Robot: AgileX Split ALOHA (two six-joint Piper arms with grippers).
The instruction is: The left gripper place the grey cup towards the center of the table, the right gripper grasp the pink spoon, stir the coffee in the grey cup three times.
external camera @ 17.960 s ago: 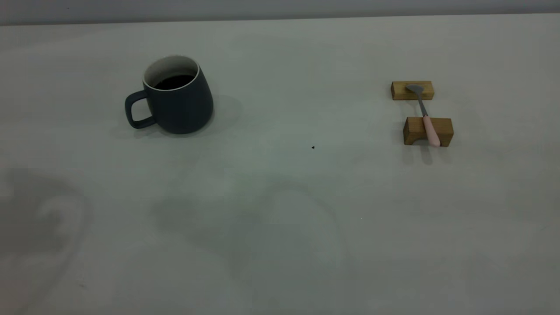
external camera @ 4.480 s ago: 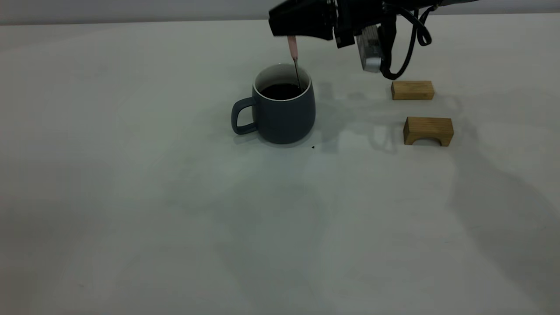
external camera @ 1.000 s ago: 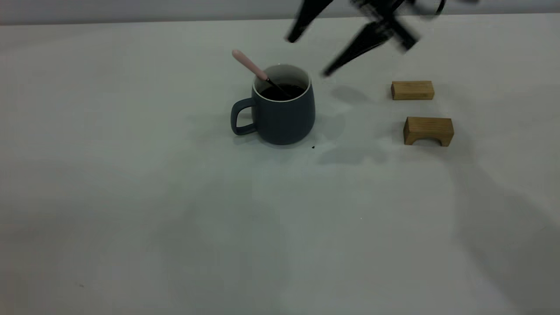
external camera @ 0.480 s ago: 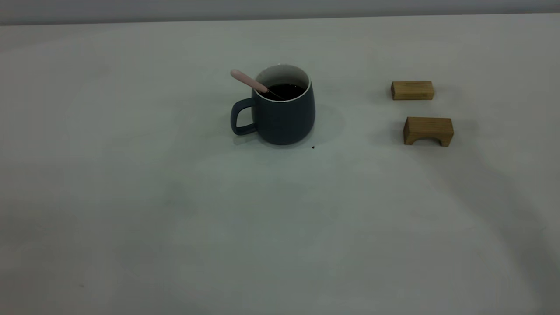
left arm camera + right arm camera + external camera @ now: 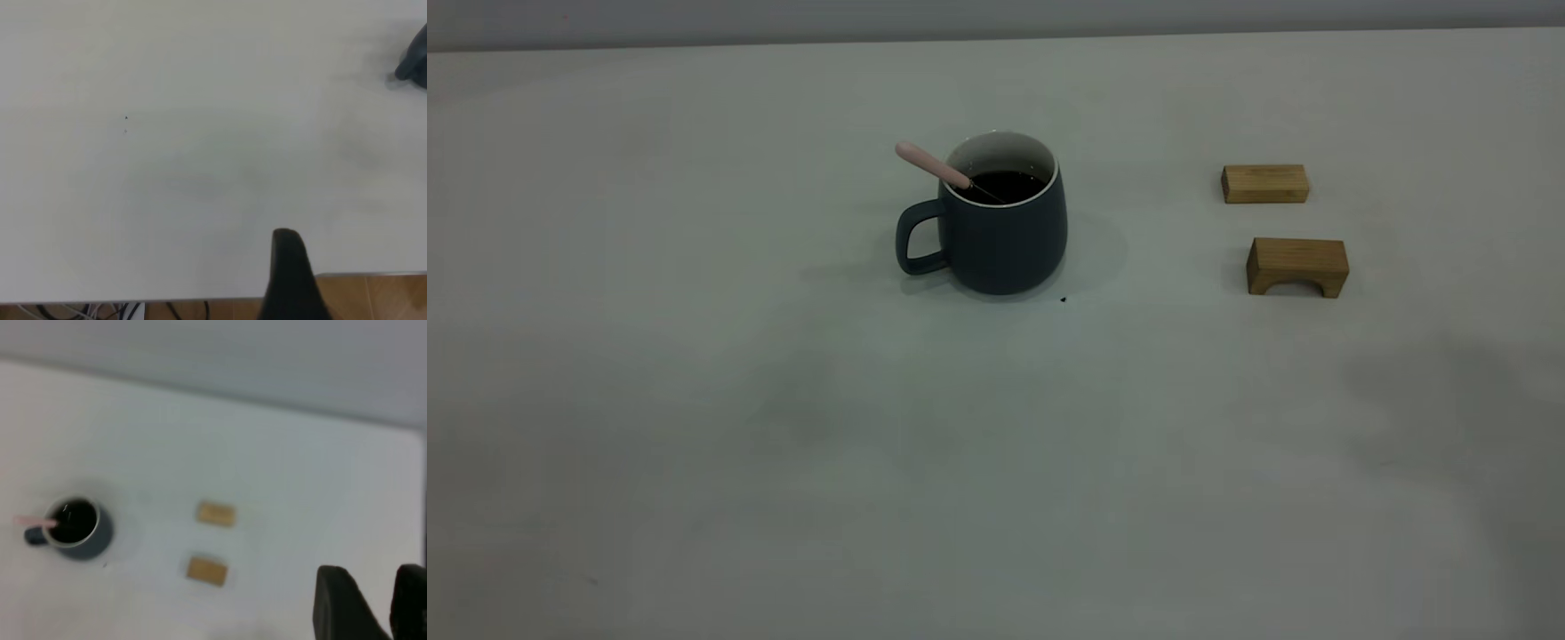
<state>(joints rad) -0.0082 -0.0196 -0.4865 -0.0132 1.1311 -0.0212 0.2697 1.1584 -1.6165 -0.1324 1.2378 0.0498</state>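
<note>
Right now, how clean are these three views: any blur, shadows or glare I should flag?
Exterior view: sharp and dim, with a soft shadow beside the grey cup and faint smudgy shadows across the table; no glare. Right wrist view: soft all over, so the cup, the pink spoon and the two wooden blocks lack crisp edges. Left wrist view: bright, almost featureless tabletop.

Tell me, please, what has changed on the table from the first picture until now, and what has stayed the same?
The grey cup moved from the table's left side toward the center. The pink spoon left the two wooden blocks and now leans in the coffee, handle over the rim above the cup's handle, let go. The right gripper has withdrawn from the exterior view. The blocks and the dark speck stayed in place.
</note>
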